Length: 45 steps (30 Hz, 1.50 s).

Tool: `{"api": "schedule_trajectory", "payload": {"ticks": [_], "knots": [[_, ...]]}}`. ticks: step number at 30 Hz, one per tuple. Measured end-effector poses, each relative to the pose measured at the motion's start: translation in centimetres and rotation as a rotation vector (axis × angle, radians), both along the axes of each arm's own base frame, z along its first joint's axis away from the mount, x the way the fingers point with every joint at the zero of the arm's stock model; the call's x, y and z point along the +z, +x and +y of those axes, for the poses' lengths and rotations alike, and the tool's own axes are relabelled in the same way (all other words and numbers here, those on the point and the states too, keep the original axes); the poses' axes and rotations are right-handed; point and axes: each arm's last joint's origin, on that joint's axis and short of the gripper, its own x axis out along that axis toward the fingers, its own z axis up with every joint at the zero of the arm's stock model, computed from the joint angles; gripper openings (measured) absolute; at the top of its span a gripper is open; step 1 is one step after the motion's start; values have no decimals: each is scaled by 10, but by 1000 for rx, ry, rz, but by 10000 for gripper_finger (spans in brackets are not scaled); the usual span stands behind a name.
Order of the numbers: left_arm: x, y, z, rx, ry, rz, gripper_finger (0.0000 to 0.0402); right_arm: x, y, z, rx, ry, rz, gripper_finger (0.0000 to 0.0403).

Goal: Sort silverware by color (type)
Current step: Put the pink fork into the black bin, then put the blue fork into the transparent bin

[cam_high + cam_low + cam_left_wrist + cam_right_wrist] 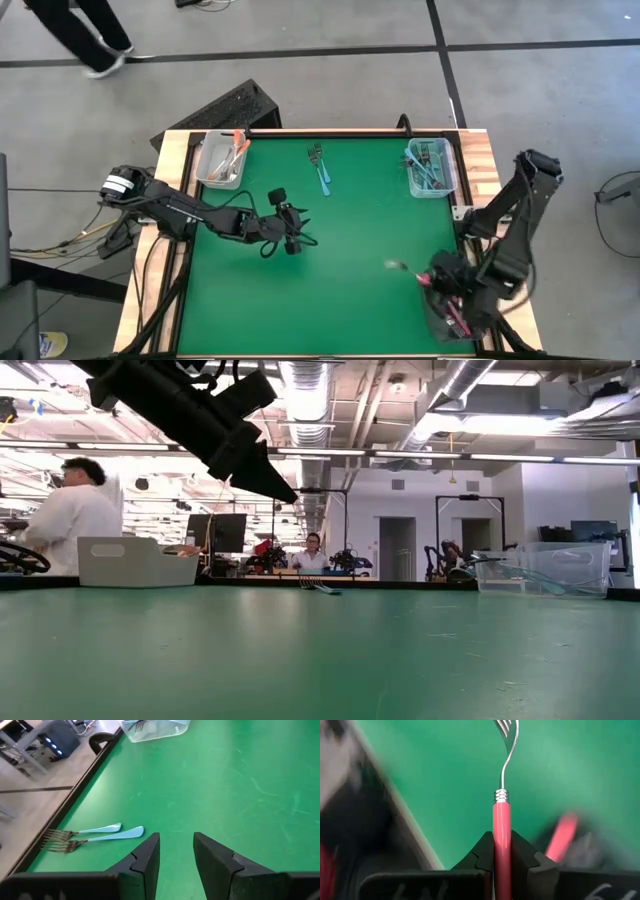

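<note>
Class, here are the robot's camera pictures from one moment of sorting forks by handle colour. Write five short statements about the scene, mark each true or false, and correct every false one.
1. The right gripper is shut on a pink-red-handled metal fork. True.
2. The left gripper holds a fork. False: its jaws stand open with nothing between them.
3. Two light blue-handled forks lie loose on the green table mat. True.
4. The clear plastic bin at the far right corner holds orange-handled forks. False: the forks in it have teal handles.
5. The two loose forks lie far apart. False: they lie side by side.
</note>
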Motion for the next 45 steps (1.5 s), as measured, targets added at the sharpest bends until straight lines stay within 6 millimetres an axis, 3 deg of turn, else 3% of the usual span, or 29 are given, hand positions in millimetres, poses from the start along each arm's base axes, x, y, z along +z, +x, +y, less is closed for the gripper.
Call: {"api": "schedule_trajectory", "payload": {"ticks": [3, 9, 17, 26, 34, 39, 45], "knots": [[0, 0, 3, 12, -8, -4, 110, -2, -21, 11, 58, 54, 80, 41], [0, 1, 6, 42, -41, -25, 110, -14, -47, 18, -167, 91, 200, 41], [0, 1, 6, 41, -42, -24, 110, -38, -43, 45, -139, 68, 222, 59], [0, 1, 6, 45, -48, -28, 110, -65, -43, 57, -141, -34, 350, 107], [0, 1, 6, 46, -49, -29, 110, -66, -41, 56, -147, -35, 349, 157], [2, 3, 6, 46, -56, -65, 110, -58, -37, 45, -199, -52, 355, 185], [4, 3, 5, 45, -59, -81, 110, -48, -21, 28, -233, -94, 279, 187]]}}
